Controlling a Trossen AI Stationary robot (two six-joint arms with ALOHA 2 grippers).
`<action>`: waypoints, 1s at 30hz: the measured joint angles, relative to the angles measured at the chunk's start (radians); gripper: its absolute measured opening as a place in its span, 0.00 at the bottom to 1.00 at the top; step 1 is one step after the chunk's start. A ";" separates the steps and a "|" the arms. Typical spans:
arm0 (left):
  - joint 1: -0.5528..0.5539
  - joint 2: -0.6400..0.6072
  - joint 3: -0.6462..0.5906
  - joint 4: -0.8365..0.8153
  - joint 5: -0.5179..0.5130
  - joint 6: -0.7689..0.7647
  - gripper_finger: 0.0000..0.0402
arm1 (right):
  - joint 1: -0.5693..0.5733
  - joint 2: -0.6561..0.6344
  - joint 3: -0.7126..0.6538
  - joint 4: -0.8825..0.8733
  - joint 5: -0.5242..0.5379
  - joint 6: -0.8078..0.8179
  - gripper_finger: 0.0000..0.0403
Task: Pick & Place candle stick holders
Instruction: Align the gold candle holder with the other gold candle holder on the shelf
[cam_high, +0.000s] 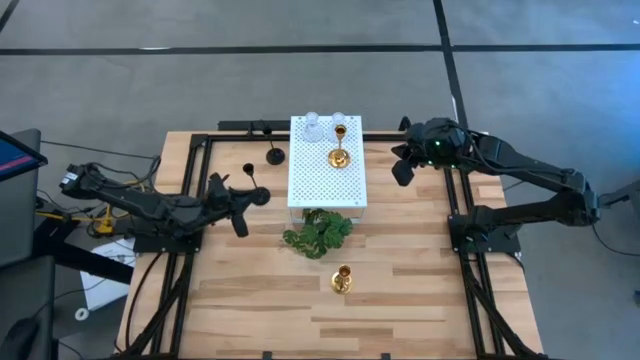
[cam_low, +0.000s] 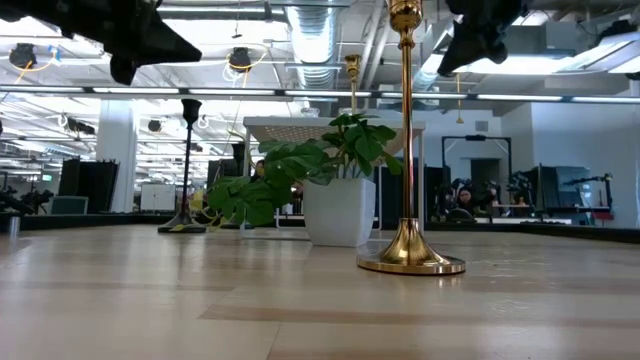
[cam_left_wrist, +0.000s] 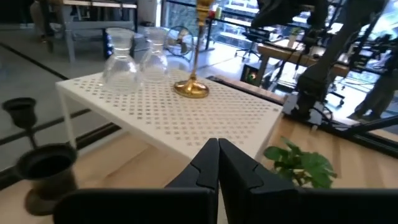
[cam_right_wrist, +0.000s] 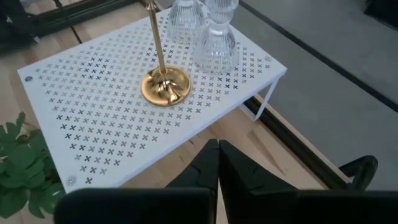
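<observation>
Left gripper (cam_left_wrist: 217, 163): jaws pressed together, empty, left of the white rack (cam_high: 327, 190).
Right gripper (cam_right_wrist: 217, 163): jaws pressed together, empty, right of rack.
Holders: one gold (cam_high: 339, 156) and two glass (cam_high: 312, 128) on rack; two black (cam_high: 275, 155) far-left on worktop; one gold (cam_high: 342, 281) near.
Risk: tall thin stems may tip if bumped.

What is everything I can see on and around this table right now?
Gold candle stick holders: two, gold; one on the white shelf, one on the bare table near the front.
Glass candle stick holders: two, clear; side by side at the shelf's back edge.
Black candle stick holders: two, black; on the table left of the shelf.
Perforated shelf: one, white; table centre.
Leafy sprig: one, green; in front of the shelf.
Left end effector: shut, empty, left of the shelf.
Right end effector: shut, empty, right of the shelf.
</observation>
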 joint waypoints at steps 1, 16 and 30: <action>0.000 -0.005 0.000 -0.003 -0.006 0.001 0.01 | 0.000 0.000 -0.001 0.005 0.000 0.000 0.00; 0.000 -0.068 0.000 -0.156 0.042 -0.056 0.01 | 0.000 -0.001 -0.002 0.029 0.008 -0.013 0.00; 0.000 -0.063 0.000 -0.414 -0.059 -0.228 0.01 | 0.000 0.000 -0.002 0.039 0.008 -0.016 0.00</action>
